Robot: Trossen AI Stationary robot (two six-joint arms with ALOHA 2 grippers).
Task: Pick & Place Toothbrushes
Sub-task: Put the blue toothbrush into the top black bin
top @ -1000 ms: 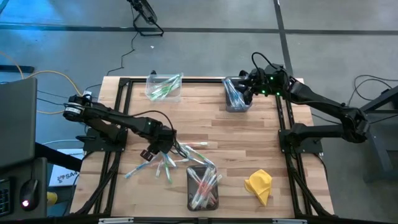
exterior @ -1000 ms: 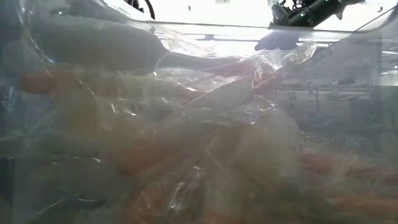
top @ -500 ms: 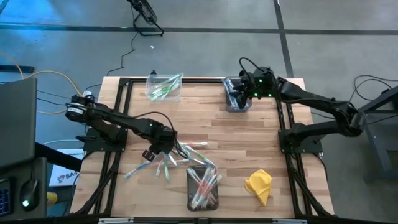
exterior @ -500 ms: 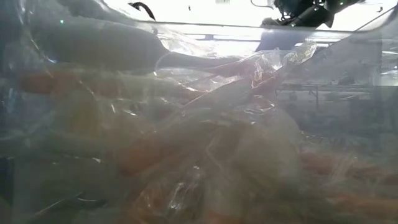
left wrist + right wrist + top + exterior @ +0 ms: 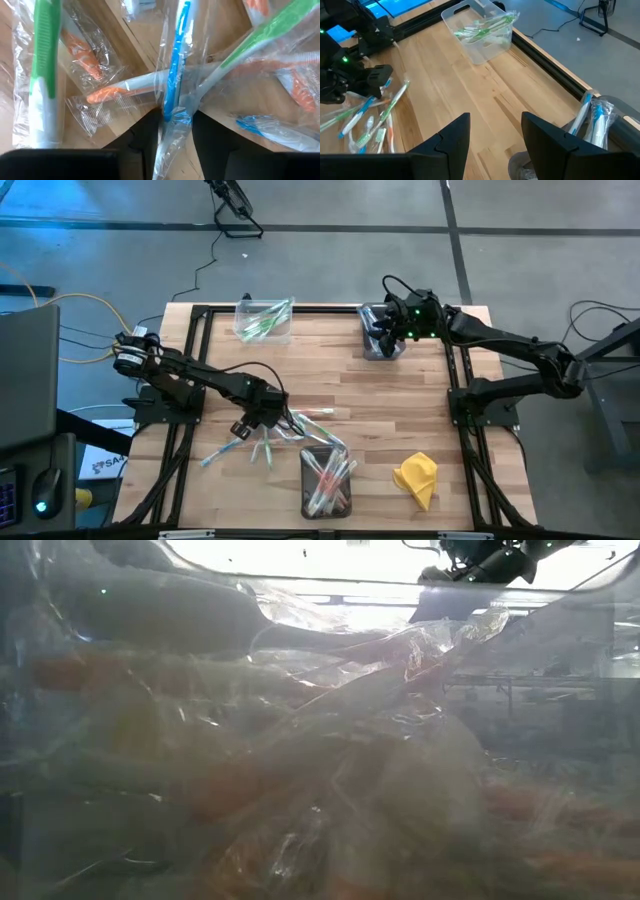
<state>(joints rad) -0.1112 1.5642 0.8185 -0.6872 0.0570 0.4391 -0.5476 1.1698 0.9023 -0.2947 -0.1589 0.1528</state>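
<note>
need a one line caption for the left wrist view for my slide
Left gripper closing its jaws on a wrapped blue toothbrush in a loose pile of green and orange ones on the wooden table.

Crowded near the left pincer [image 5: 262,423], open ahead of the right pincer [image 5: 492,131].
Wrapped toothbrushes [image 5: 175,85] crisscrossed just ahead, blue one lodged between the fingers; bare desk [image 5: 330,370] beyond the right pincer up to a bin [image 5: 482,31].

Loose toothbrushes [image 5: 262,438] lie between the left-rear bin [image 5: 263,320] and near bin [image 5: 326,480].
</note>
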